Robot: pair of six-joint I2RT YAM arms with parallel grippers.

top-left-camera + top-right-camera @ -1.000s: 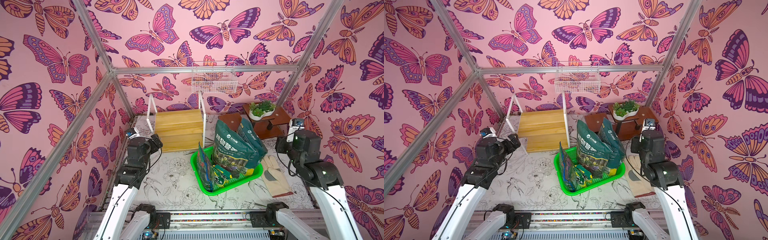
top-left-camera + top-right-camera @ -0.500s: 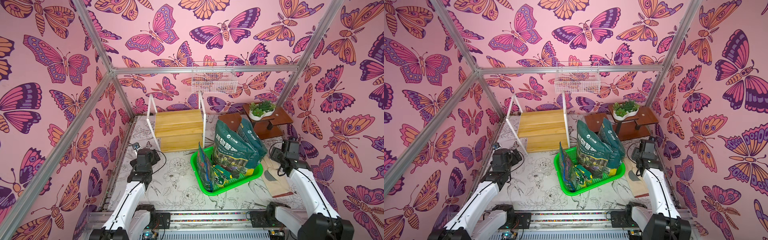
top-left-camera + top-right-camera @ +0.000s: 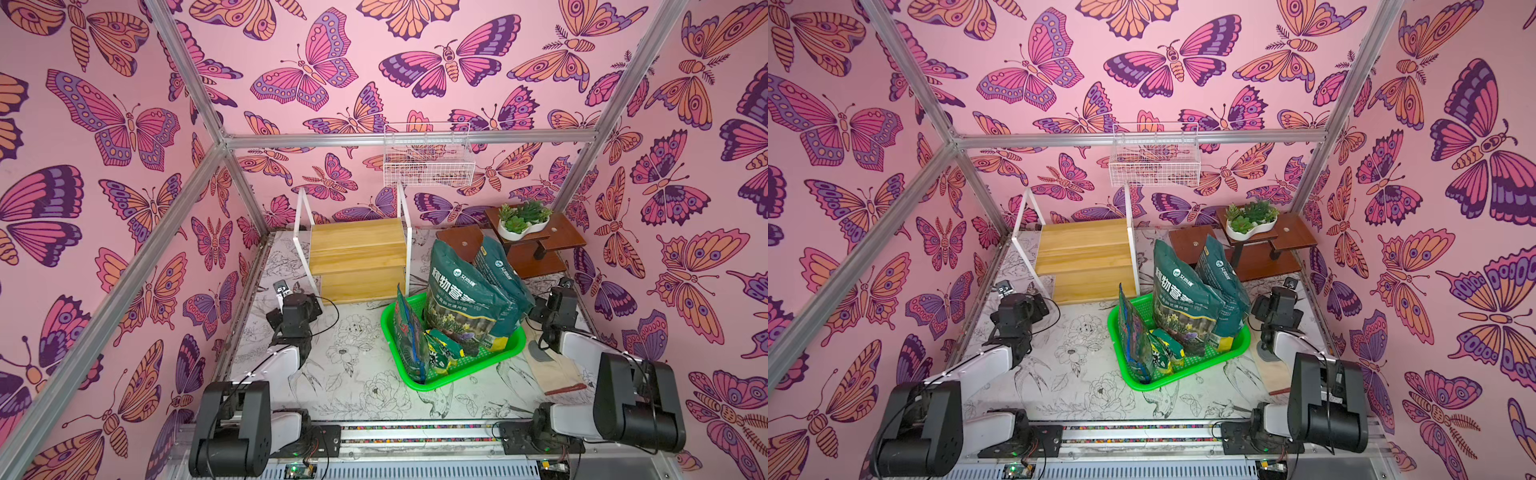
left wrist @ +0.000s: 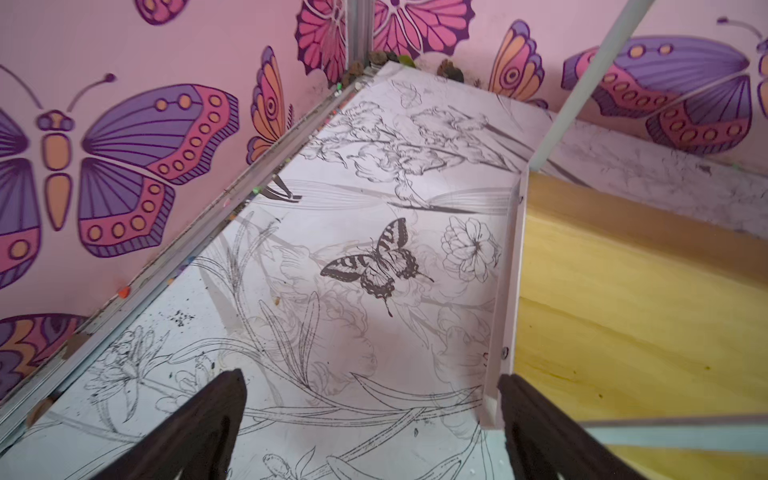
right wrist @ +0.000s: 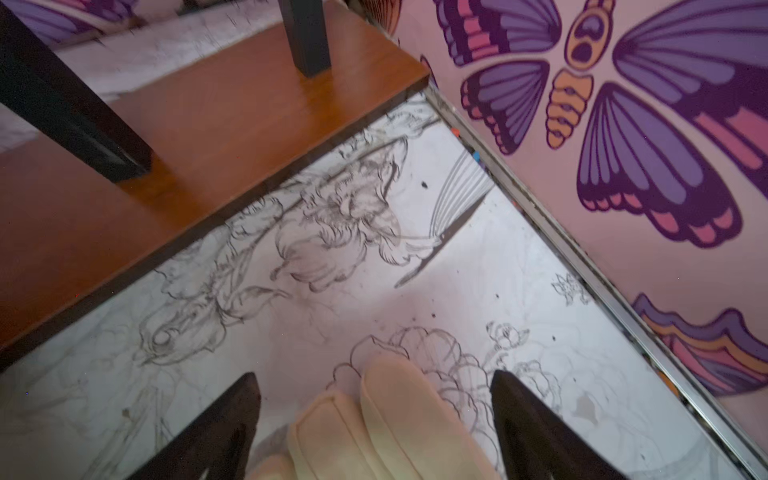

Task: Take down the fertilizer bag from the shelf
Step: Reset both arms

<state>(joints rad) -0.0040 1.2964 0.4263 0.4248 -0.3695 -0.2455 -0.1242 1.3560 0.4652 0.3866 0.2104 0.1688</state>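
Note:
The shelf (image 3: 357,253) of light wood with a white frame stands at the back, and both its steps are bare. A tall dark green fertilizer bag (image 3: 461,299) stands upright in the green tray (image 3: 457,380), with a second one leaning behind it. My left gripper (image 4: 370,376) is open and empty, low over the table, with one finger beside the shelf's (image 4: 623,299) front left leg. On the other side of the tray, my right gripper (image 5: 374,376) is open over the fingertips of a beige glove (image 5: 399,424) and grips nothing.
Smaller bags (image 3: 415,345) stand in the front of the tray. A dark brown stepped stand (image 3: 536,249) carries a white planter (image 3: 521,224) at the back right. A white wire basket (image 3: 428,162) hangs on the back wall. The glove (image 3: 552,374) lies along the right edge.
Both arms have come down from a raised pose to table level at the two sides. The right gripper's jaws have spread wider. The bags and tray have not moved.

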